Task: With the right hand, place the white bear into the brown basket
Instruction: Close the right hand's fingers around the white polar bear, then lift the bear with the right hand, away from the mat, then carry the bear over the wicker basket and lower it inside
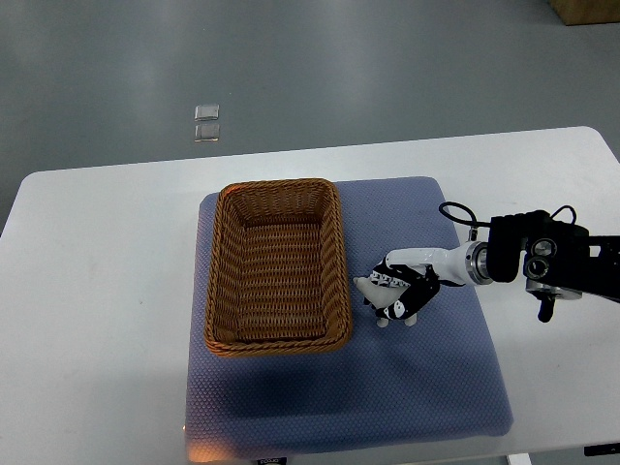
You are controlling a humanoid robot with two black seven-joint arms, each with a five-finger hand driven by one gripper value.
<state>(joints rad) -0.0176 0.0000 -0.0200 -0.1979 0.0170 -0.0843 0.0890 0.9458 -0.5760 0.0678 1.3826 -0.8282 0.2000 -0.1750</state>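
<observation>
Your right hand (399, 294) comes in from the right edge and sits low over the blue mat (446, 387), just right of the brown basket (277, 266). Its fingers (392, 282) are curled down around something pale at the hand's left side; that pale lump is almost certainly the white bear (366, 287), and a good part of it shows from under the hand. It lies on the mat, close beside the basket's right wall and towards its near end, not yet inside. Whether the fingers have truly closed on it or only cage it, you cannot tell from this angle.

Treat the bear as a small plush: light, soft and easily squashed, with nothing to break. Its weight should not trouble you; the worry is that the fabric gives, so a shallow pinch on an ear or limb could let it slide or swing. Hold it round the body, fingers wrapping the thickest part, and squeeze until the stuffing firms up.

The basket is stiff woven wicker with a raised rim and is empty, so lift the bear clear of that rim before you carry it left. The left arm is out of sight.
</observation>
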